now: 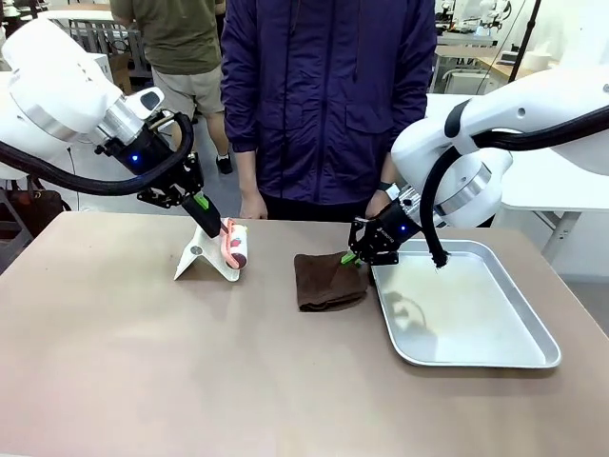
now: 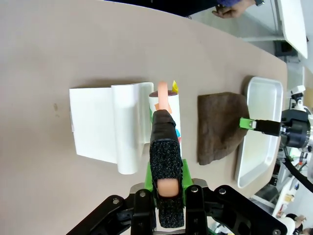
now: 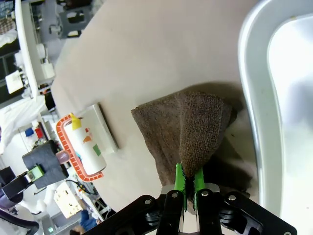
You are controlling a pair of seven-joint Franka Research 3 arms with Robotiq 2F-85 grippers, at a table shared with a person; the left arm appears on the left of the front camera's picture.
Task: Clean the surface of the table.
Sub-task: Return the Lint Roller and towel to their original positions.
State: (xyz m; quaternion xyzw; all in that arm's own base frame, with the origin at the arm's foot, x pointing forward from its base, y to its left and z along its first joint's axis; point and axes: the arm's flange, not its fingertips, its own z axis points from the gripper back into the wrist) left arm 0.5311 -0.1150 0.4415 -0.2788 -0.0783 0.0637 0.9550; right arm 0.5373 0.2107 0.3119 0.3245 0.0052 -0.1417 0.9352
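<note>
You have one brownish-tan table [image 1: 143, 371], bare across its near half. Mid-table lie one brown cloth [image 1: 328, 281], one silver tray [image 1: 495, 357] to its right, and one white stand [image 1: 205, 259] on the left. Your right gripper [image 1: 354, 255] is clamped on the cloth's corner; your left gripper [image 1: 211, 227] is clamped on the pink handle of one lint roller [image 1: 236, 245]. Beyond the far edge stand two people, with white tables behind.

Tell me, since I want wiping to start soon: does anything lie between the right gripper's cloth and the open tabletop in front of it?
Nothing visible does. The right gripper is shut on the brown cloth, which rests on the table beside the metal tray. The lint roller lies off to the left.
</note>
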